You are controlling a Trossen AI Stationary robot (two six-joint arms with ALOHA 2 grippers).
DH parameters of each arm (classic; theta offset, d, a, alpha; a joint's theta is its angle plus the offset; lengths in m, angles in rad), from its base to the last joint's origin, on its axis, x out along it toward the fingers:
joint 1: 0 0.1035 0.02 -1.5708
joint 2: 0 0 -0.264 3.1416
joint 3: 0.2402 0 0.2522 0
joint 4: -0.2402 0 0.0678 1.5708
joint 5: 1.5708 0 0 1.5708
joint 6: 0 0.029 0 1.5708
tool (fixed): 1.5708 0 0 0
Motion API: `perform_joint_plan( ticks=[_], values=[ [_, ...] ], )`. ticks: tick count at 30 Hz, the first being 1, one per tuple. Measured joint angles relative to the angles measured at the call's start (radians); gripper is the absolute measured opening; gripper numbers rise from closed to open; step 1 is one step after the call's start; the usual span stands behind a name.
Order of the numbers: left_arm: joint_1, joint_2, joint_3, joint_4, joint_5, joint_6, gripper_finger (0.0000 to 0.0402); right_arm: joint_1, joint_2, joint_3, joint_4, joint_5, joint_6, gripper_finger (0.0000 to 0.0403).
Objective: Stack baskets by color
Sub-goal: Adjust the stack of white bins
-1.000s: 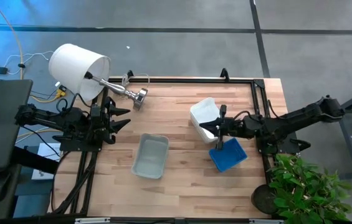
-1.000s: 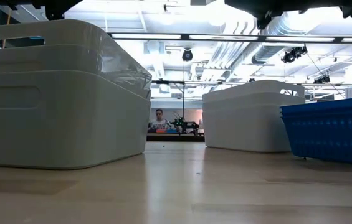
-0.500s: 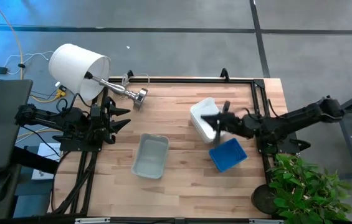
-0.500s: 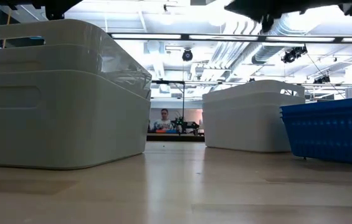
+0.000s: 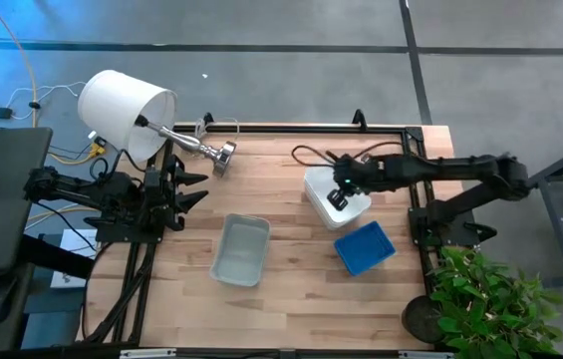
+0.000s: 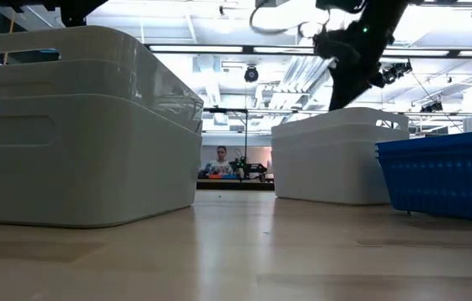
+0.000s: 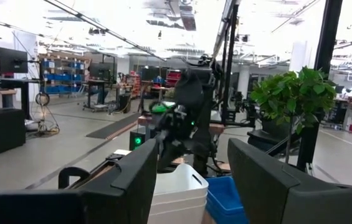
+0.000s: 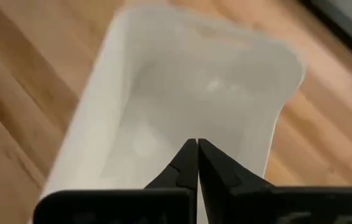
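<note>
The white baskets (image 5: 333,189) stand nested in a stack right of the table's middle, with a blue basket (image 5: 365,247) nearer the front. A pale grey stack (image 5: 241,249) stands centre-left. My right gripper (image 5: 339,195) is shut and points steeply down over the top white basket's open inside (image 8: 182,93). Its fingertips (image 8: 197,149) are together, with nothing between them. In the low view it (image 6: 342,92) hangs just above the white stack (image 6: 336,155). My left gripper (image 7: 194,180) waits open at the table's left edge (image 5: 193,189).
A large white lampshade (image 5: 122,110) on a metal stand (image 5: 211,152) lies at the far left corner. A potted plant (image 5: 485,299) stands off the table's near right corner. Bare wood (image 5: 291,299) lies along the front.
My right gripper has come down over the white stack. It has tipped from near level to pointing steeply down, and stays shut. The baskets have not moved.
</note>
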Motion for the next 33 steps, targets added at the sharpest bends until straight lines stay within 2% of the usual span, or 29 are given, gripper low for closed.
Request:
perform_joint_plan(
  ticks=[4, 8, 11, 15, 20, 25, 29, 33],
  values=[
    [0.0, 0.0, 0.0, 0.0, 0.0, 0.0, 0.0184, 0.005, 0.102, 0.09, -0.166, -0.079, 0.007, 0.0],
    [0.0, 0.0, 0.0, -0.001, 0.001, 0.0, 0.0184, 0.035, 0.171, 0.163, -0.376, -0.089, 0.059, 0.0],
    [0.0, 0.0, 0.0, -0.002, 0.007, -0.001, 0.0184, 0.065, 0.189, 0.179, -0.44, -0.129, 0.084, 0.0],
    [0.0, 0.0, 0.0, -0.002, 0.007, -0.001, 0.0184, 0.109, 0.189, 0.182, -0.39, -0.16, 0.11, 0.0],
    [0.0, 0.0, 0.0, -0.002, 0.008, -0.003, 0.0184, 0.154, 0.189, 0.182, -0.239, -0.167, 0.105, 0.0],
    [0.0, 0.0, 0.0, -0.002, 0.008, -0.016, 0.0184, 0.155, 0.232, 0.183, -0.215, -0.133, 0.132, 0.0],
    [0.0, 0.0, 0.0, -0.002, 0.022, -0.018, 0.0184, 0.147, 0.289, 0.183, -0.184, -0.164, 0.117, 0.0],
    [0.0, 0.0, 0.0, -0.002, 0.045, -0.019, 0.0184, 0.162, 0.309, 0.183, -0.08, -0.177, 0.104, 0.0]
  ],
)
